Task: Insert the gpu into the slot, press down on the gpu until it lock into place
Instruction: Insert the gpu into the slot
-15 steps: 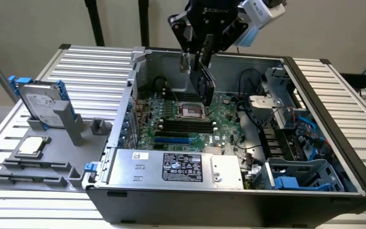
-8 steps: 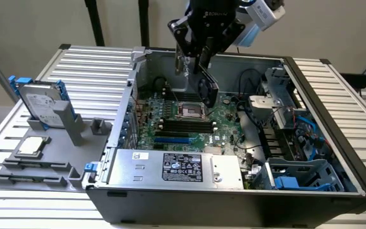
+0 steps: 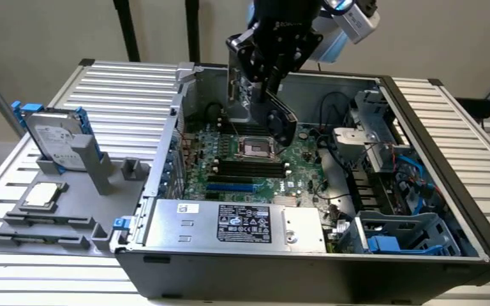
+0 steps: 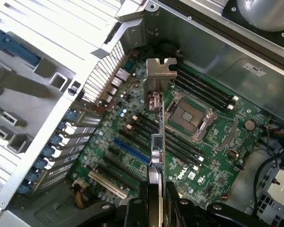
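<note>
Black gpu (image 4: 155,142) in gripper (image 4: 156,201) above motherboard (image 4: 215,172)

You have even, bright light across the ribbed tabletop (image 3: 117,95); in the wrist view it glares to white. Inside the case (image 3: 313,274) shadows deepen, perhaps thrown by the arm (image 3: 283,25) overhead.

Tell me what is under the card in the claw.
Under the card, held by the claw, lies the green board with black memory strips; the blue slot sits beside, uncovered. The card's edge hides a thin strip of board.
</note>
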Controlling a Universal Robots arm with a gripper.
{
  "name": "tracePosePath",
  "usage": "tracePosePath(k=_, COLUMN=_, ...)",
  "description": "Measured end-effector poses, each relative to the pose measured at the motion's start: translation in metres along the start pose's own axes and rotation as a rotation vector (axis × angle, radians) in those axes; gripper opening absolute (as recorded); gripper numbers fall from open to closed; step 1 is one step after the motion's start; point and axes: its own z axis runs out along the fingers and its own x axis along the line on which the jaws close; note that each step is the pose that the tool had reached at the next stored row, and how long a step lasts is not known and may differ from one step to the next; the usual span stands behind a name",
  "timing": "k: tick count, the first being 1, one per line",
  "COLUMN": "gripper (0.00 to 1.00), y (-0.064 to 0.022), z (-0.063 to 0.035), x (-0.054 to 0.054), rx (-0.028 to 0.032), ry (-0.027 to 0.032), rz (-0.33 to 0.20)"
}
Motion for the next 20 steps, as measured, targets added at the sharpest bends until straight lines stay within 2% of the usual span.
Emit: tracePosePath(k=20, gripper=0.26, y=-0.0002, z=0.0025, x=-0.0002, rx=0.0142, ry=0.0280, rz=-0.363)
